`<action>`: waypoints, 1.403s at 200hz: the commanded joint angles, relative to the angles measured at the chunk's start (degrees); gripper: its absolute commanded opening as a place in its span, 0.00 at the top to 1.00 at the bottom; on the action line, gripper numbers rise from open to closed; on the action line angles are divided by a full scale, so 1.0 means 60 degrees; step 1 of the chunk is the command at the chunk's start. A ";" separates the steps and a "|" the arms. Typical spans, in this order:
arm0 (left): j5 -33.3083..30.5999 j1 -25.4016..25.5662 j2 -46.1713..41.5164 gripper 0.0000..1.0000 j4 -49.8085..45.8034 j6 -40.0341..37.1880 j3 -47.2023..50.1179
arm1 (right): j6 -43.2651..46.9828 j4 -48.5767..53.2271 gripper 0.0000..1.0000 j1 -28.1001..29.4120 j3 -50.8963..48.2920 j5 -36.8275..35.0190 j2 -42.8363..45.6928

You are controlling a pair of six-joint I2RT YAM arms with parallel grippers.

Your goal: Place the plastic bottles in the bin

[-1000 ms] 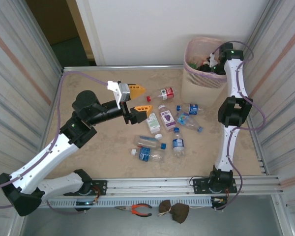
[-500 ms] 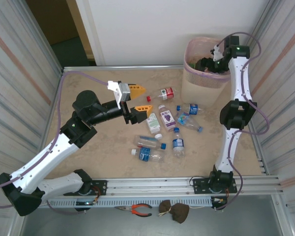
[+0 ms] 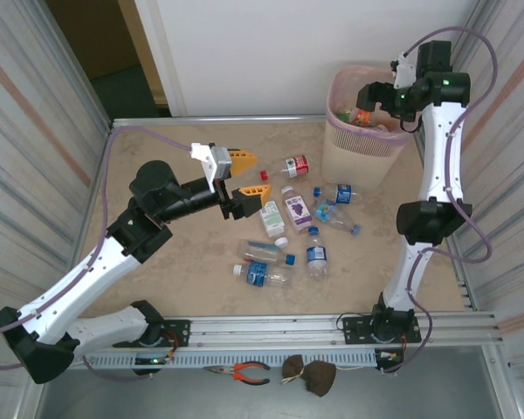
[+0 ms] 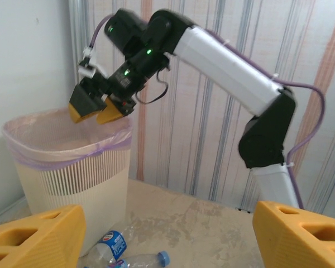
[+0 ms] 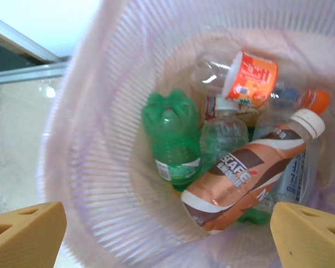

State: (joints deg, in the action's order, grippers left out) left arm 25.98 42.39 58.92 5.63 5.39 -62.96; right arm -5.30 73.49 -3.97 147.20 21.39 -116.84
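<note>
Bottles [image 3: 296, 212] lie scattered on the table [image 3: 201, 262], just beside the released left gripper [image 3: 260, 176]. It should come down square across one bottle's body. Beyond, the right gripper [image 4: 99, 111] hangs released over the bin [image 3: 349, 148], which already holds several bottles.

Glossy plastic bottles [image 5: 239, 181], ribbed plastic bin [image 5: 95, 167]

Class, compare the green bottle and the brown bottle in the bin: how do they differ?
The green bottle shows its lobed base, cap hidden; the brown bottle shows its white cap. The green bottle has a narrow label band; the brown bottle is sleeved all over. Both lie in the bin.
</note>
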 commanded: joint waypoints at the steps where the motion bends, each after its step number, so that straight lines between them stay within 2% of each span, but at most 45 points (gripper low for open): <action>1: -0.0685 0.0010 -0.0077 0.21 -0.0473 0.0071 -0.0081 | 0.0513 -0.0462 0.07 0.0405 -0.0345 -0.0296 0.0951; 37: -0.1374 -0.0237 0.0180 0.22 -0.1280 0.0404 -0.0302 | 0.1437 -0.1411 0.07 0.1298 -0.2128 -0.0626 0.2361; 89: -0.1650 -0.1327 0.0161 0.24 -0.1599 0.1758 0.0209 | 0.2140 -0.2089 0.08 0.2827 -0.4562 -0.0829 0.3948; 138: -0.1475 -0.2612 -0.0073 0.24 -0.1932 0.2812 0.1024 | 0.2970 -0.2913 0.10 0.4804 -0.7399 -0.0893 0.5461; 163: -0.1428 -0.3105 -0.0287 0.25 -0.2085 0.2911 0.1418 | 0.3341 -0.2802 0.10 0.6110 -0.8458 -0.1537 0.5953; 223: -0.1140 -0.4240 -0.0711 0.25 -0.2296 0.3109 0.2054 | 0.2398 -0.1794 0.11 0.9200 -0.9836 -0.3393 0.5585; 280: -0.0844 -0.5050 -0.0841 0.25 -0.2790 0.2977 0.2154 | 0.1150 -0.1058 0.13 1.1050 -0.9900 -0.4259 0.3977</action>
State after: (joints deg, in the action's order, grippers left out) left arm 19.29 13.65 55.16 -9.45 23.00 -50.85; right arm 6.26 63.70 59.40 88.55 -0.54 -89.56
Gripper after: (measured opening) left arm 0.751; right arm 0.875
